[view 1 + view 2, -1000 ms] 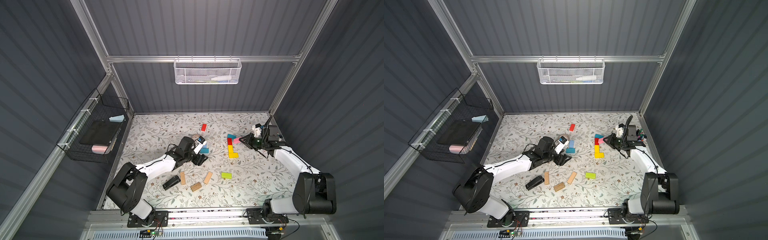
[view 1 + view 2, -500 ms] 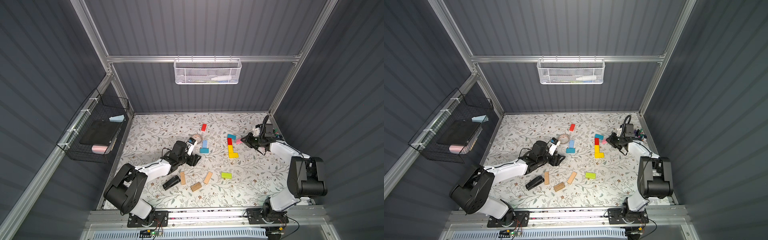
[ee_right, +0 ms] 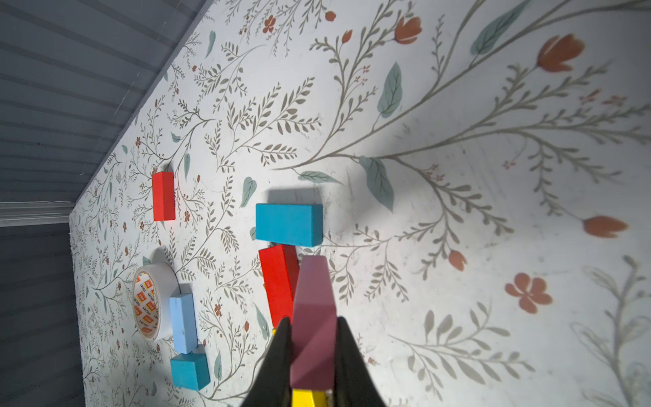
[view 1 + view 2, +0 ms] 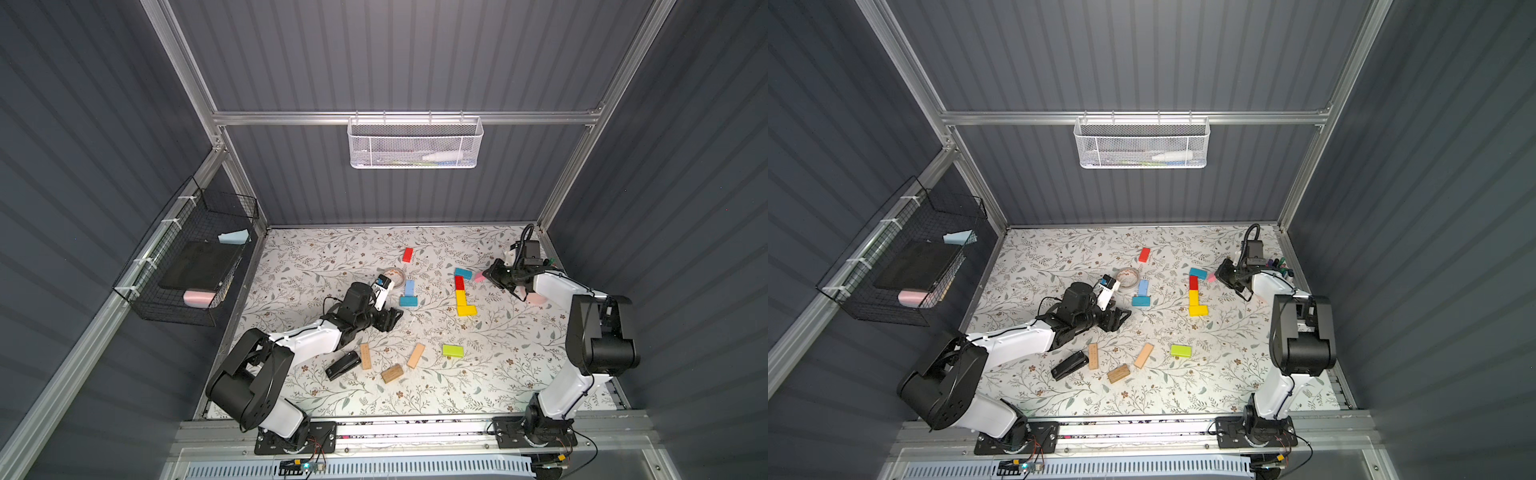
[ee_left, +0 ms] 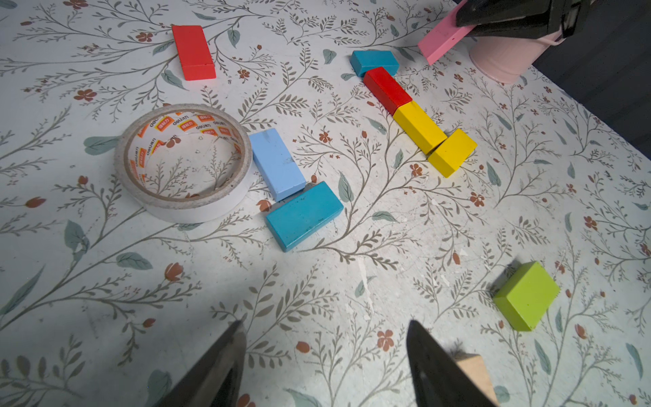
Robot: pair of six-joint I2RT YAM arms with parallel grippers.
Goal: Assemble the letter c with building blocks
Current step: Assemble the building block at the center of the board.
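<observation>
TWO O'CLOCK ON THE TABLE [image 4: 498,374]: My right gripper [image 3: 313,322] swallows the near end of the pink block [image 3: 311,299], which covers one side of the red block [image 3: 276,282]. Between my fingers only a sliver of a yellow block [image 3: 308,399] shows before the frame cuts it off. In a top view, my right arm [image 4: 557,286] hides most of the pink cup [image 4: 536,298]. The fingers of my left gripper [image 5: 326,326] run out of frame, and a tan block [image 5: 473,371] peeks from behind one of them, the rest unseen. At twelve o'clock, the white mesh basket [image 4: 415,143] holds items too small to identify, as are the small coloured things [image 4: 1278,262] at the table's two-o'clock edge.
</observation>
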